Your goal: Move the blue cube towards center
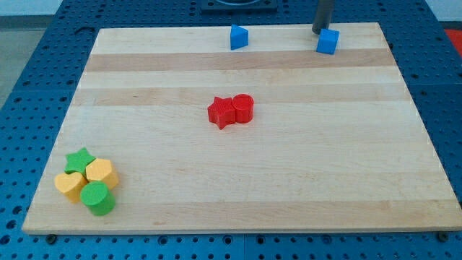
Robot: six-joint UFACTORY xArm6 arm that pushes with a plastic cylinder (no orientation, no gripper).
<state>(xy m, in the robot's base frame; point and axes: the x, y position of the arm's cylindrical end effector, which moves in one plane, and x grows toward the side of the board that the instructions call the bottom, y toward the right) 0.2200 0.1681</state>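
The blue cube [328, 42] sits near the top edge of the wooden board [238, 180], right of the middle. My tip [318, 31] is just above and left of it, touching or nearly touching its top-left corner. A second blue block [238, 37], wedge-like in shape, sits at the top edge near the middle.
A red star [221, 113] and a red cylinder [243, 108] touch each other near the board's centre. At the bottom left, a green star [80, 159], a yellow heart [69, 185], a yellow hexagon [102, 172] and a green cylinder [97, 198] cluster together.
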